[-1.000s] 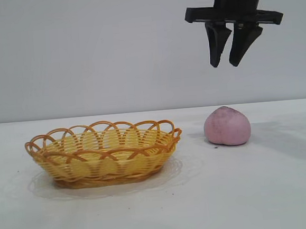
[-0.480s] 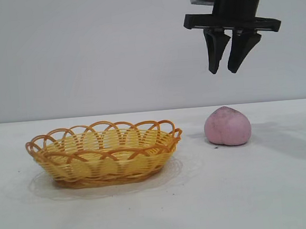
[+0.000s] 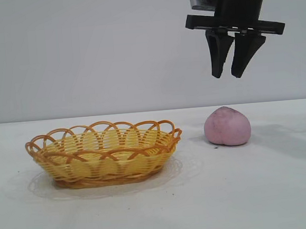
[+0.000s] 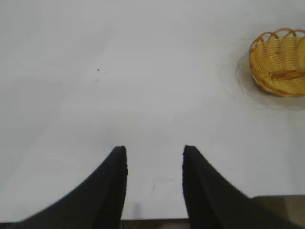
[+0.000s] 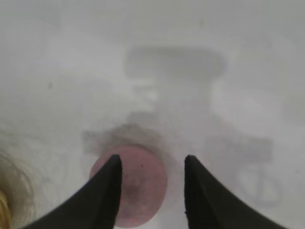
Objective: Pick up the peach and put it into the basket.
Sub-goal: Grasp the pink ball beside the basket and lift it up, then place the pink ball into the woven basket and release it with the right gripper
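Note:
The pink-mauve peach (image 3: 227, 126) rests on the white table, right of the yellow wicker basket (image 3: 103, 153). My right gripper (image 3: 227, 77) hangs open and empty in the air a little above the peach, slightly to its right. In the right wrist view the peach (image 5: 140, 183) lies below the gripper (image 5: 152, 162), partly behind one finger. My left gripper (image 4: 155, 151) is open and empty over bare table, out of the exterior view. The basket (image 4: 280, 61) shows far off in the left wrist view.
The white table (image 3: 265, 190) stretches flat around both things, with a plain grey wall behind. The basket holds nothing. The right arm's shadow falls on the table beside the peach (image 5: 174, 64).
The right gripper has come down a little toward the peach and shifted slightly. Peach and basket have not moved.

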`<action>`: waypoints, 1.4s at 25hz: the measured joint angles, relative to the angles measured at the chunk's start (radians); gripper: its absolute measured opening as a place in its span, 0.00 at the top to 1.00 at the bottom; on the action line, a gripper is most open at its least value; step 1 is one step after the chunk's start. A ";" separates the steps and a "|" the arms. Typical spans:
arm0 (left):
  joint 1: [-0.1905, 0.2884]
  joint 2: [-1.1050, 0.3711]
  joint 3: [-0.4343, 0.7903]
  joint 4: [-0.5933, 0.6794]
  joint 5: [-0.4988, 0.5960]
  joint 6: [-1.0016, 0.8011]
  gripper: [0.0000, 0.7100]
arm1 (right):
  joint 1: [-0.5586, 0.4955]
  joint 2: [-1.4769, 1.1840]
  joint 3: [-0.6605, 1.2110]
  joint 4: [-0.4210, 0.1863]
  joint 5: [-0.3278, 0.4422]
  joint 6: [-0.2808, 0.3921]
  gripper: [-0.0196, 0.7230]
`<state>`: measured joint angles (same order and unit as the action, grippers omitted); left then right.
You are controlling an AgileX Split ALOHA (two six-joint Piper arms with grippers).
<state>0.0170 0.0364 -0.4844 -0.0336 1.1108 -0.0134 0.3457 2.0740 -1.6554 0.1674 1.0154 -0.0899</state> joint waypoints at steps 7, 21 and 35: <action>0.000 -0.053 0.000 0.000 0.008 0.005 0.62 | 0.005 0.106 0.000 0.036 0.068 -0.035 0.63; 0.000 -0.055 0.000 0.000 0.008 0.008 0.62 | 0.266 -0.071 -0.002 0.026 -0.009 -0.113 0.97; 0.000 -0.055 0.000 0.000 0.008 0.008 0.62 | 0.438 0.064 -0.002 0.081 -0.014 -0.124 0.97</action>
<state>0.0170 -0.0187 -0.4844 -0.0336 1.1186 -0.0056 0.7837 2.1383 -1.6578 0.2485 1.0012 -0.2142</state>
